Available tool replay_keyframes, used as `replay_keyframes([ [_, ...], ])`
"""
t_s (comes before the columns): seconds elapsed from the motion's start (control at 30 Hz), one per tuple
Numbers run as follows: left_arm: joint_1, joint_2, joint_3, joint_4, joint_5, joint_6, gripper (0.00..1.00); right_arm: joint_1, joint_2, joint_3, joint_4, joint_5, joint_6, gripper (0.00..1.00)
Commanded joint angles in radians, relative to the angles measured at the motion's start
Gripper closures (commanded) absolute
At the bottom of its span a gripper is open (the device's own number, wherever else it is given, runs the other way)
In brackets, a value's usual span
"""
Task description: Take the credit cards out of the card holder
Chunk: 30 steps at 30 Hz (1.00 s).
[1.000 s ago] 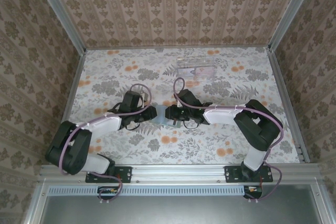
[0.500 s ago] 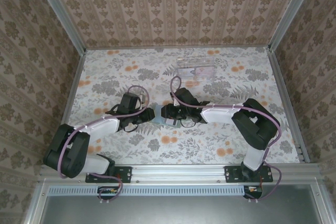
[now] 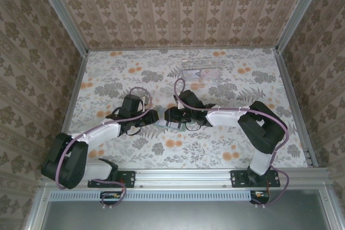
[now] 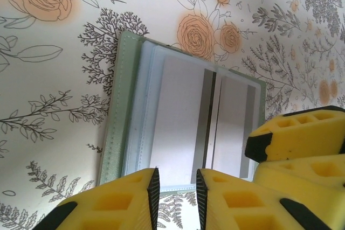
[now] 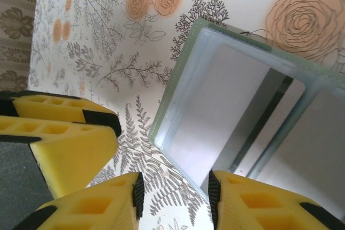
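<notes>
The card holder [image 4: 115,112] lies open and flat on the floral table, grey-green with clear slot pockets. Pale credit cards [image 4: 178,106] sit inside the pockets, with a dark strip between the two halves. My left gripper [image 4: 175,189] hovers at the holder's near edge, jaws open with a narrow gap and nothing pinched. My right gripper [image 5: 175,197] is open over the holder's [image 5: 178,74] corner, one finger [image 5: 253,200] overlapping its edge. In the top view the left gripper [image 3: 154,117] and right gripper [image 3: 166,116] face each other across the holder [image 3: 160,123].
A clear plastic tray [image 3: 200,71] stands at the back of the table, well beyond both arms. Patterned walls close the table [image 3: 226,149] on three sides. The right gripper's yellow fingers [image 4: 302,144] crowd the holder's right side.
The right gripper has slid a little left over the holder. The left arm's elbow has swung left and down. The holder stays where it was.
</notes>
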Motion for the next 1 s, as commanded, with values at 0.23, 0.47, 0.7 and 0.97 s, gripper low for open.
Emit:
replay_keyframes([
  [0.23,-0.116,0.128,0.088,0.064,0.025,-0.016,0.69,-0.025,-0.084,-0.098,-0.128,0.148,-0.071,0.85],
  [0.47,-0.043,0.161,0.078,0.025,-0.009,0.029,0.75,-0.026,-0.036,-0.074,-0.049,0.088,-0.003,0.82],
  [0.7,-0.009,0.217,0.078,0.027,-0.003,0.055,0.78,-0.025,0.049,-0.019,0.027,0.018,0.096,0.78],
  [0.97,-0.002,0.264,0.045,0.05,-0.009,0.027,0.79,-0.023,0.097,0.017,0.028,-0.001,0.145,0.77],
])
